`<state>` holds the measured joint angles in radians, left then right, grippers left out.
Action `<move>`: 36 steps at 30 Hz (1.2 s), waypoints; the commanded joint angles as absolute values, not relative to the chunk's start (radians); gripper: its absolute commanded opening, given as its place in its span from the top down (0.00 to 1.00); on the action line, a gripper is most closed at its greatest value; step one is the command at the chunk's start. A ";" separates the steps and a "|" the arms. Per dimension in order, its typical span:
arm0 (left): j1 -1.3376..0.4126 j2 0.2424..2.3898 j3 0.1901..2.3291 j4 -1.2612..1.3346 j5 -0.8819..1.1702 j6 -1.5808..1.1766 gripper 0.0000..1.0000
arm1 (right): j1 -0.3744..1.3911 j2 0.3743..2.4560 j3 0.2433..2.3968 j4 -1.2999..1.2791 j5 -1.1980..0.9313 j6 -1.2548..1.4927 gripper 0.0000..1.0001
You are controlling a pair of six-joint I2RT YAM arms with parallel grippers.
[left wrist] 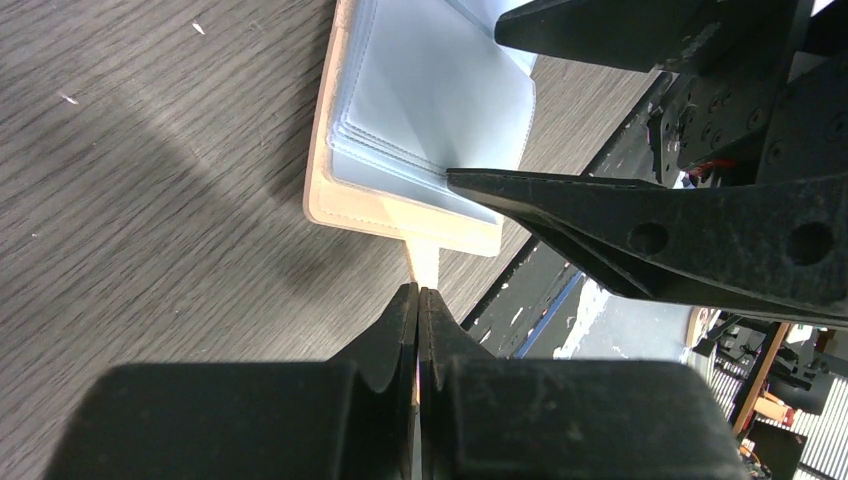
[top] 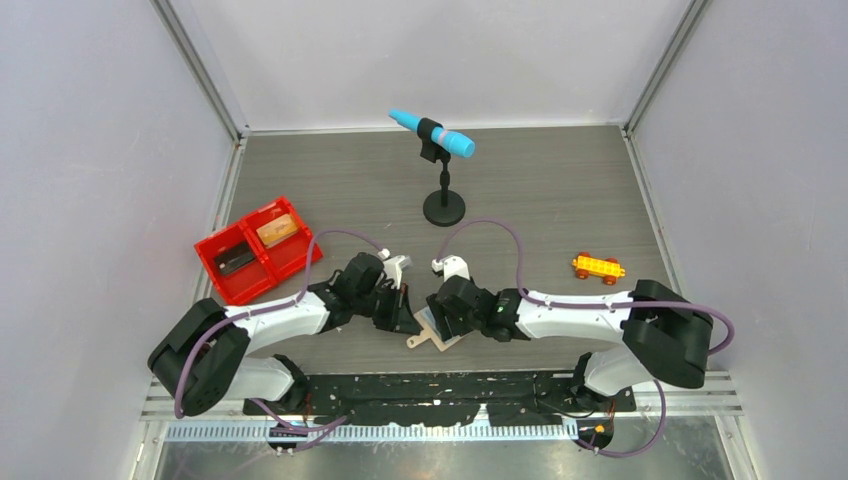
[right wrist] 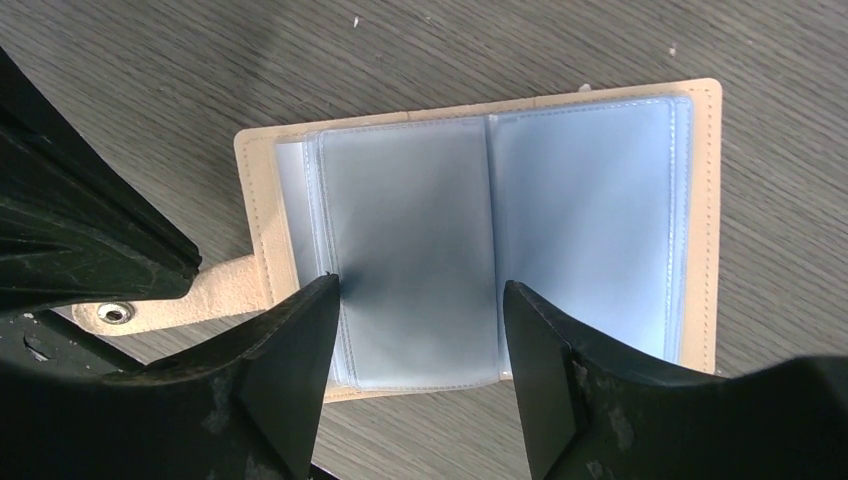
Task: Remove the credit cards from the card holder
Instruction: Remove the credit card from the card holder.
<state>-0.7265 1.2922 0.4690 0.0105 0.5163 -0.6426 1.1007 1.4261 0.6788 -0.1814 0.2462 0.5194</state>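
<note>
Card holder (right wrist: 480, 200) lay open at the surface's (top: 560, 190) near edge.
Left gripper (left wrist: 418, 292) pinched its tab (right wrist: 215, 295) as an anchor; right gripper (right wrist: 420, 285) hung open over the sleeves (right wrist: 400, 210).

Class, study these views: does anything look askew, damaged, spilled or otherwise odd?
Nothing spilled or damaged. The card holder lies open and askew, its tab pinched in the left gripper. A toy car sits far right, unrelated to the job.
</note>
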 commanded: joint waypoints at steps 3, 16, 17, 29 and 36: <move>-0.729 1.286 0.465 0.039 0.525 -0.631 1.00 | 1.107 1.360 0.701 -0.236 0.337 0.537 0.32; -0.729 1.290 0.463 0.040 0.523 -0.631 1.00 | 1.107 1.329 0.705 -0.277 0.379 0.538 0.32; -0.729 1.290 0.462 0.040 0.522 -0.630 1.00 | 1.107 1.324 0.705 -0.285 0.387 0.539 0.32; -0.729 1.294 0.463 0.040 0.520 -0.631 1.00 | 1.106 1.264 0.704 -0.344 0.445 0.543 0.33; -0.729 1.289 0.465 0.030 0.517 -0.626 1.00 | 1.105 1.259 0.715 -0.405 0.490 0.544 0.34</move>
<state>-0.7265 1.2922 0.4686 0.0174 0.5163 -0.6430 1.1091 1.2823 0.6880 -0.3130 0.3935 0.5407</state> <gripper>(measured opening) 0.009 0.667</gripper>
